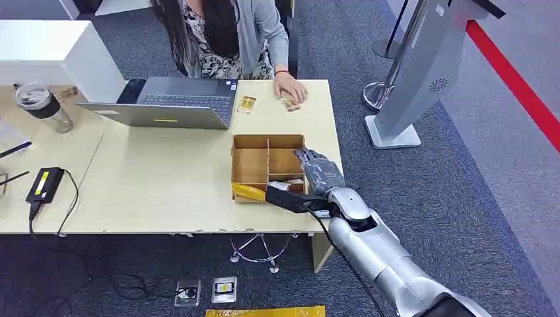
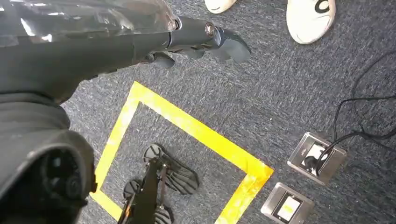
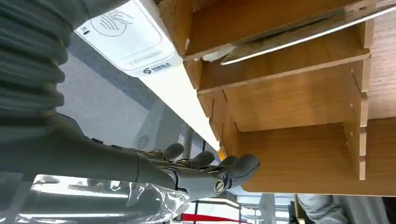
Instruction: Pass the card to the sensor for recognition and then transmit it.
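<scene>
R hand [image 1: 318,170] sits at centre-right of the head view, over the right edge of the wooden divided box [image 1: 251,165] on the light desk [image 1: 165,178]. Fingers stretched out and slightly apart, nothing in them, reaching past the box's right wall; in the R wrist view the same hand [image 3: 205,170] shows fingertips [image 3: 245,164] just beside the box's outer wall, hand empty.

Card [image 3: 299,35]: thin white-edged card leaning on edge in a box compartment, seen edge-on in the wrist view's upper right, well apart from the fingers, w/ a divider between. In the head view a pale card [image 1: 295,183] shows in the box's lower-right compartment, just below-left of the hand; can't tell if touching.

White card sensor [image 3: 133,44] w/ contactless symbol sits at upper left of the wrist view, beside the box.

L hand [image 2: 205,39] at top centre of the L wrist view, hanging over grey carpet w/ yellow floor tape [image 2: 196,130]; fingers loosely extended, holding nothing.

Upper part of head view: person's hand [image 1: 290,87] rests on the desk by two small cards [image 1: 247,104], next to a grey laptop [image 1: 168,102]. Tumbler [image 1: 43,105] at far left.
</scene>
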You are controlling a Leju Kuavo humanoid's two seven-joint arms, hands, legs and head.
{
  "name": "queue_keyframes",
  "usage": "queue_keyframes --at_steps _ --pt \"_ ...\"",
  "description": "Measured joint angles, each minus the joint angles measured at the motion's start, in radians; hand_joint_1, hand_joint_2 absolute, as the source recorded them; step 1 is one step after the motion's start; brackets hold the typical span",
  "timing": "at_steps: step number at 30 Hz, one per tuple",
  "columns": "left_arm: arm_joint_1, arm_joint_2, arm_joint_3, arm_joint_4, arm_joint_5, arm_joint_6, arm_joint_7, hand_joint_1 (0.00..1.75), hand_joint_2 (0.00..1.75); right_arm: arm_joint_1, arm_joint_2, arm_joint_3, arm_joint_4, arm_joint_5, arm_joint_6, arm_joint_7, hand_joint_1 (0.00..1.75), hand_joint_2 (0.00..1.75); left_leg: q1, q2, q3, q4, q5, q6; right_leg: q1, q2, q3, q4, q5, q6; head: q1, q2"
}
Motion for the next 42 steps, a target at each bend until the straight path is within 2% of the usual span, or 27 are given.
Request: queue_keyframes --at_steps 1,2,5,6,7,24,25,27,42 --pt "0.000 0.000 0.000 0.000 0.000 0.000 0.000 0.00 0.00 0.000 0.000 0.000 0.000 -0.002 0.001 -0.003 1.68 1.75 0.000 0.000 0.000 0.000 0.000 0.000 0.000 0.000 0.000 0.000 0.000 0.000 0.000 0.000" --pt "0.000 0.000 0.000 0.000 0.000 -0.001 0.000 0.00 0.00 0.000 0.002 0.000 0.000 -0.004 0.001 -0.005 1.75 1.75 0.000 0.000 0.000 0.000 0.000 0.000 0.000 0.000 0.000 0.000 0.000 0.000 0.000 0.000" --pt "0.000 0.000 0.000 0.000 0.000 -0.003 0.000 0.00 0.00 0.000 0.004 0.000 0.000 -0.011 0.002 -0.008 1.75 1.75 0.000 0.000 0.000 0.000 0.000 0.000 0.000 0.000 0.000 0.000 0.000 0.000 0.000 0.000" --pt "0.000 0.000 0.000 0.000 0.000 -0.004 0.000 0.00 0.00 0.000 0.004 0.000 0.000 -0.014 0.002 -0.012 0.16 1.75 0.000 0.000 0.000 0.000 0.000 0.000 0.000 0.000 0.000 0.000 0.000 0.000 0.000 0.000" --pt "0.000 0.000 0.000 0.000 0.000 -0.004 0.000 0.00 0.00 0.000 0.005 0.000 0.000 -0.016 0.002 -0.014 0.00 1.75 0.000 0.000 0.000 0.000 0.000 0.000 0.000 0.000 0.000 0.000 0.000 0.000 0.000 0.000" --pt "0.000 0.000 0.000 0.000 -0.007 -0.017 0.000 0.00 0.00 0.002 0.005 0.000 0.000 -0.050 0.003 -0.013 0.00 1.75 0.000 0.000 0.000 0.000 0.000 0.000 0.000 0.000 0.000 0.000 0.000 0.000 0.000 0.000" --pt "0.000 0.000 0.000 0.000 -0.007 -0.018 0.000 0.00 0.00 0.002 0.005 0.000 0.000 -0.050 0.003 -0.013 1.52 1.75 0.000 0.000 0.000 0.000 0.000 0.000 0.000 0.000 0.000 0.000 0.000 0.000 0.000 0.000" --pt "0.000 0.000 0.000 0.000 -0.007 -0.018 0.000 0.00 0.00 0.003 0.005 0.000 0.000 -0.053 0.003 -0.013 1.75 1.75 0.000 0.000 0.000 0.000 0.000 0.000 0.000 0.000 0.000 0.000 0.000 0.000 0.000 0.000" --pt "0.000 0.000 0.000 0.000 -0.007 -0.011 0.000 0.00 0.00 0.008 0.005 0.003 0.000 -0.049 -0.002 -0.016 1.75 1.75 0.000 0.000 0.000 0.000 0.000 0.000 0.000 0.000 0.000 0.000 0.000 0.000 0.000 0.000"
